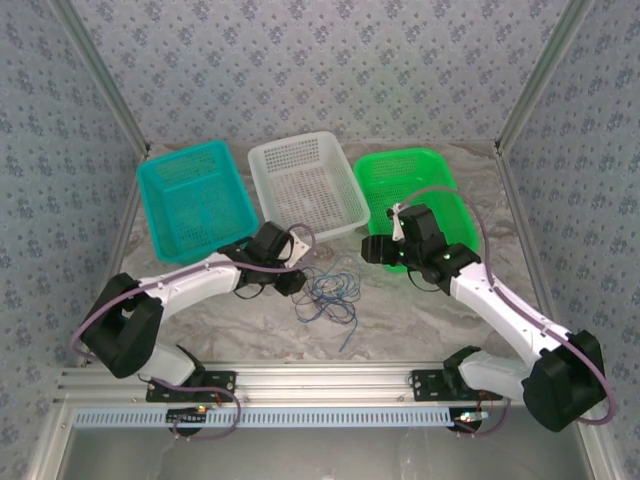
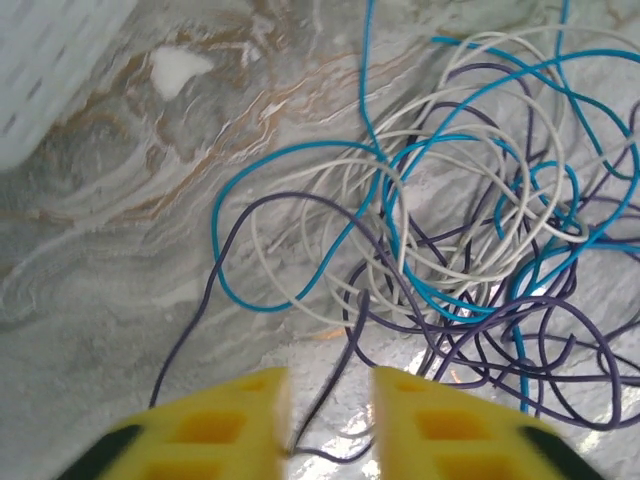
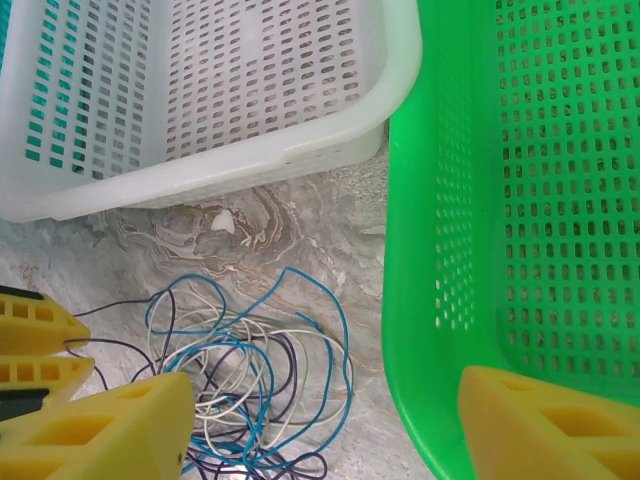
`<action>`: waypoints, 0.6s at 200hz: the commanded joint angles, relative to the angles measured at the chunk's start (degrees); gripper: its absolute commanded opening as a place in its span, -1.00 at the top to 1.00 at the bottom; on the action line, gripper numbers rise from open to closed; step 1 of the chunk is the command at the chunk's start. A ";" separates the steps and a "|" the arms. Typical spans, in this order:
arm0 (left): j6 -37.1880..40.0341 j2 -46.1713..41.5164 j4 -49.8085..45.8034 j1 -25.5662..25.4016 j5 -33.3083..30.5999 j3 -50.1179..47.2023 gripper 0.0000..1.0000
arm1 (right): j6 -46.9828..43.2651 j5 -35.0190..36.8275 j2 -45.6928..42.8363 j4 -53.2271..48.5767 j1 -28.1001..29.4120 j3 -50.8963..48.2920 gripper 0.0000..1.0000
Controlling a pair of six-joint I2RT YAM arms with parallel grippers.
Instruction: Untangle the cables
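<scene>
Three baskets and one knot of wires on a marbled table.

Blue, dark purple and cream cables (image 1: 328,295) (image 2: 450,250) (image 3: 250,390) lie in one loose tangle on the table (image 1: 420,320) (image 2: 100,300), between the two arms and just in front of the white basket (image 1: 290,142) (image 2: 50,70) (image 3: 250,160). The teal basket (image 1: 150,200) stands to the left of the white one, the green basket (image 1: 400,155) (image 3: 430,300) to its right, its near wall close beside the tangle. The left gripper (image 1: 292,283) (image 2: 332,420) (image 3: 40,350) sits at the tangle's left edge, its fingers close together with a dark purple strand running into the narrow gap; whether they pinch it cannot be told. The right gripper (image 1: 375,250) (image 3: 325,400) hangs above the green basket's near corner, its fingers wide apart and holding nothing, one over the table, one over the basket.
</scene>
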 commanded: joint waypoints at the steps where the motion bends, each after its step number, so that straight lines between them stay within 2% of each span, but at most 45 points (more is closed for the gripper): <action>1: -0.26 -1.00 0.95 -1.08 -1.16 1.72 0.78 | 0.79 1.96 -1.42 -0.83 1.06 -0.78 -0.46; 10: -0.65 -1.75 0.73 -1.21 -1.14 1.89 0.90 | 0.43 2.92 -1.42 -1.25 1.77 -0.77 -0.45; 19: -1.20 -2.92 0.21 -1.53 -1.25 2.25 0.93 | 0.13 4.03 -1.68 -1.42 2.88 -0.81 -0.45; 47: -4.18 -8.76 -0.30 -1.80 -1.61 3.18 0.92 | -0.28 5.08 -3.57 0.98 5.19 -2.69 -0.47; 81: -9.66 -17.08 0.84 -1.79 -1.82 2.56 0.89 | 0.34 4.24 -6.47 9.56 8.74 -8.66 -0.57; 120: -15.72 -23.73 5.63 -2.08 -0.09 -0.24 0.85 | -0.16 6.59 -6.52 18.10 16.38 -12.48 -0.70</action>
